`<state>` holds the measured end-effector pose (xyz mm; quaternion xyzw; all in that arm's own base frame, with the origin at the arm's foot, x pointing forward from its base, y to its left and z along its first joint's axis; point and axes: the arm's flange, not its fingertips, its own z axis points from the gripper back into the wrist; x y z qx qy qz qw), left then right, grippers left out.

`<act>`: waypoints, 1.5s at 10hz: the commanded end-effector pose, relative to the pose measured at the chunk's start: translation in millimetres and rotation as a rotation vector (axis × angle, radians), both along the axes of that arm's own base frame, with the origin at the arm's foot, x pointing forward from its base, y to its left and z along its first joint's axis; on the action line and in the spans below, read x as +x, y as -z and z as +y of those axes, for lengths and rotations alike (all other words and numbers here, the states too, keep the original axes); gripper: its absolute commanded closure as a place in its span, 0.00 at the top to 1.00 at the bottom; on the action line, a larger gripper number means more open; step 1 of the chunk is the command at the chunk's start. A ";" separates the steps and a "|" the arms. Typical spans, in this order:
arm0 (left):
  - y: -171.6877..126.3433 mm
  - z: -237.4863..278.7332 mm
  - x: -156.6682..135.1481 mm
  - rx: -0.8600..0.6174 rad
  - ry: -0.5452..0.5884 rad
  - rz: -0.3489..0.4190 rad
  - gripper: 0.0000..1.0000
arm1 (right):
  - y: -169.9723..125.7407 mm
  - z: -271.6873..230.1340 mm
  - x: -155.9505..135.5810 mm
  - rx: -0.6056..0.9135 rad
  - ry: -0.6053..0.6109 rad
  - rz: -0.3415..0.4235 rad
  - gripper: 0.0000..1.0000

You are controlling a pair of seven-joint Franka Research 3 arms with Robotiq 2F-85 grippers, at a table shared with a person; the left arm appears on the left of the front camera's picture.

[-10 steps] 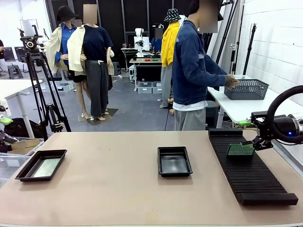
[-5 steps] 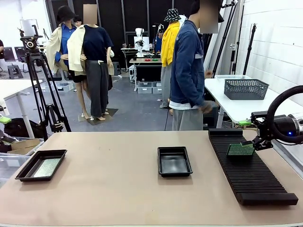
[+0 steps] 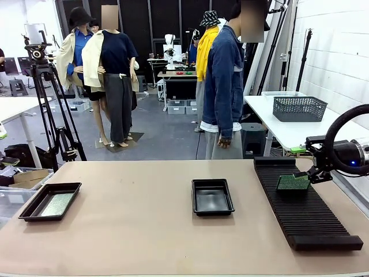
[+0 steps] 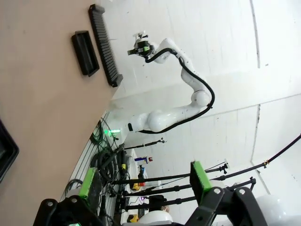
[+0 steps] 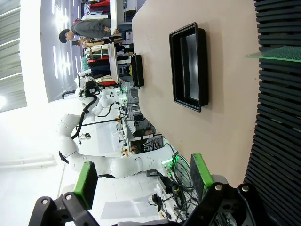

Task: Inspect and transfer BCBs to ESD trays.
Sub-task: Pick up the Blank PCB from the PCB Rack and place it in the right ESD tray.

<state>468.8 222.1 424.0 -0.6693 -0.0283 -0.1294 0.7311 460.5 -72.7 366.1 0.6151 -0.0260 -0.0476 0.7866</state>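
One green BCB (image 3: 293, 183) stands upright in the long black ribbed rack (image 3: 302, 208) at the right; its edge (image 5: 277, 51) shows in the right wrist view. Another BCB (image 3: 56, 205) lies flat in the left ESD tray (image 3: 30, 209). The middle ESD tray (image 3: 212, 197) holds nothing. My right gripper (image 5: 143, 176) is open and empty, level beside the rack, pointing across the table. My right arm (image 3: 346, 154) sits just right of the standing board. My left gripper (image 4: 146, 178) is open and empty, off the table's left side.
A person (image 3: 228, 86) stands at the table's far edge, turned sideways, one hand (image 3: 225, 140) hanging down. A grey mesh basket (image 3: 300, 108) rests on a white side table behind. A camera tripod (image 3: 52, 104) stands at the far left.
The person let go of the mesh basket, turned away from the side table and stepped left. My left arm has shifted slightly; neither my right arm nor any board or tray has moved.
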 end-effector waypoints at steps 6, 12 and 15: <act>1.6 -8.7 8.6 -0.064 -0.006 -0.005 1.00 | 0.1 1.1 -1.7 -0.004 0.005 0.001 1.00; 1.6 -8.7 8.6 -0.064 -0.006 -0.005 1.00 | 0.0 0.0 0.0 0.000 0.000 0.000 1.00; 1.6 -8.7 8.6 -0.064 -0.006 -0.005 1.00 | -19.1 25.7 42.2 -0.177 0.038 -0.092 1.00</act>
